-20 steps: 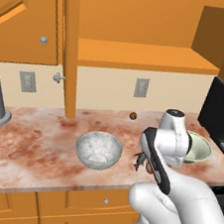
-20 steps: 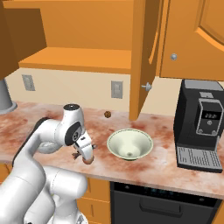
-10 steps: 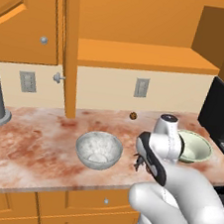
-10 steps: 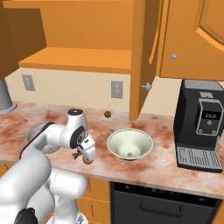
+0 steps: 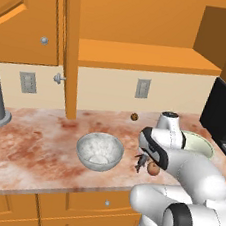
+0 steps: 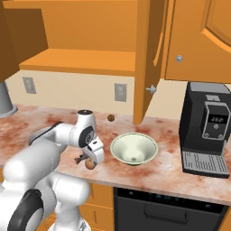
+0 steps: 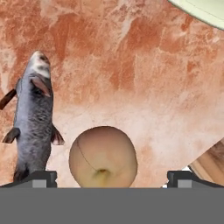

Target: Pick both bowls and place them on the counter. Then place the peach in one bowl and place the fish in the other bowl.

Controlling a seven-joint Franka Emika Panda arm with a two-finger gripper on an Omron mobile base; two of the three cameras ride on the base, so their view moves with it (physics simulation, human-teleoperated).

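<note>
Since the earlier frame your arm has swung lower toward the counter's (image 5: 35, 145) front edge, and the gripper (image 7: 111, 177) now hangs right over the peach (image 7: 103, 156). Your 2 fingers (image 7: 38, 178) stand wide apart, gripping nothing; in the hand view the peach lies between them, nearer the left tip, with bare counter on its right. The fish (image 7: 34, 118) lies just beside the peach, outside the left finger. Both sit near the front edge, between the 2 bowls: the marbled bowl (image 5: 99, 151) to the left, the pale green bowl (image 6: 134, 149) to the right, each upright on the counter.
</note>
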